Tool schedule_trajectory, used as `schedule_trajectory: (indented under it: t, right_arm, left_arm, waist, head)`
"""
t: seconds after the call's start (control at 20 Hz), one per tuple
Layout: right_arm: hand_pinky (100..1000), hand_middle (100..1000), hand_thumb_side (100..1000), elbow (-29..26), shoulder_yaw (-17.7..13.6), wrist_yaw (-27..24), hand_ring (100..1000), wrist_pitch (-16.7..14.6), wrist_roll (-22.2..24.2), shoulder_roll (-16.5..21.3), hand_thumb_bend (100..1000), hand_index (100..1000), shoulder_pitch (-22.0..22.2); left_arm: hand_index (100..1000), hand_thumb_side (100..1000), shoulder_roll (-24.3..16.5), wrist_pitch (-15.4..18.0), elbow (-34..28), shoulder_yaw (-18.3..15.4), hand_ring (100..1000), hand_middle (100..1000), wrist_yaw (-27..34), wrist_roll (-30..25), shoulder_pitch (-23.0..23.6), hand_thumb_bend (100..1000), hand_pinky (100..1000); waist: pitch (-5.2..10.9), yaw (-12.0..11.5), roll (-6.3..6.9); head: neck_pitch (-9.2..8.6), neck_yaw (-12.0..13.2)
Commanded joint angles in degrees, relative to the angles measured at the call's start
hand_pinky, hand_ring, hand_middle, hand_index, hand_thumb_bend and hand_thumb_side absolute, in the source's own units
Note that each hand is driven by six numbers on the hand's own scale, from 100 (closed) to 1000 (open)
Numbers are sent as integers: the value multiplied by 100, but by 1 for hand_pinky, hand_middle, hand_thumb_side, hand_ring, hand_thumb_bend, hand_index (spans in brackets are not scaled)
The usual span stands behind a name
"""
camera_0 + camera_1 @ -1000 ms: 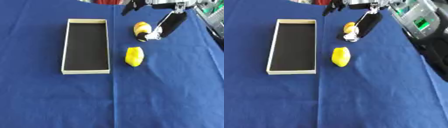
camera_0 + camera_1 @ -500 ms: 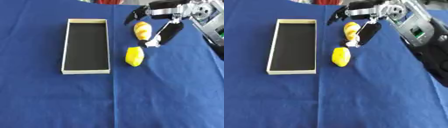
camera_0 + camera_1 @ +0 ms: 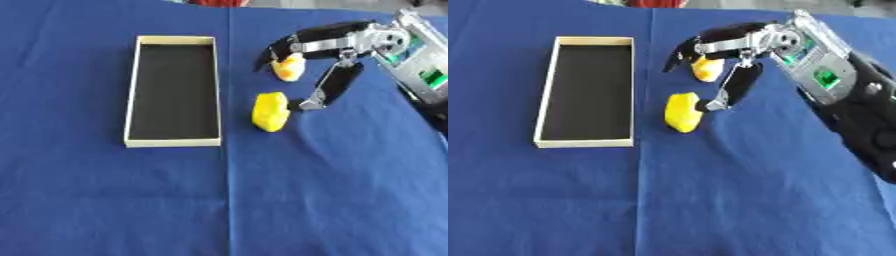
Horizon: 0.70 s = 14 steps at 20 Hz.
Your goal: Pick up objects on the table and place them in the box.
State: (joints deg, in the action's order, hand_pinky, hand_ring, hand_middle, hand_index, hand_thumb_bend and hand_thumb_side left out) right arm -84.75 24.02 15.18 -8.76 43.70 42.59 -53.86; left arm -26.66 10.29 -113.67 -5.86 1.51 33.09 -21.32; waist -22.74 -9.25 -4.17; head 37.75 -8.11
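Surface: blue cloth [image 3: 105,200] covering the whole table.
Box [image 3: 173,145]: long, shallow, cream-walled with a black floor; lies on the cloth at left of centre, long side running away from the camera. Nothing inside it.
Lemon [image 3: 270,111]: yellow, on the cloth just right of the box, level with the box's near half.
Orange object [image 3: 289,69]: small, yellow-orange, on the cloth beyond the lemon, right of the box's far half.
Right hand [image 3: 741,47]: enters from the upper right. Fingers spread apart; upper fingers arch over the orange object, lower digit points down with its tip beside the lemon's right edge. Contact with either object cannot be determined. Nothing held.
Left hand: not visible.
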Motion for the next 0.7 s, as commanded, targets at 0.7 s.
schedule_trajectory:
  t: [0.7]
  right_arm:
    - [927,910,100,433,34,65,959,-87,266,-32,338,916,-56]
  left_arm:
    - [810,707,-37,7,-92,-29,843,762,52,-20,-84,642,803]
  waist:
    - [103,-30,35]
  head:
    - [23,14]
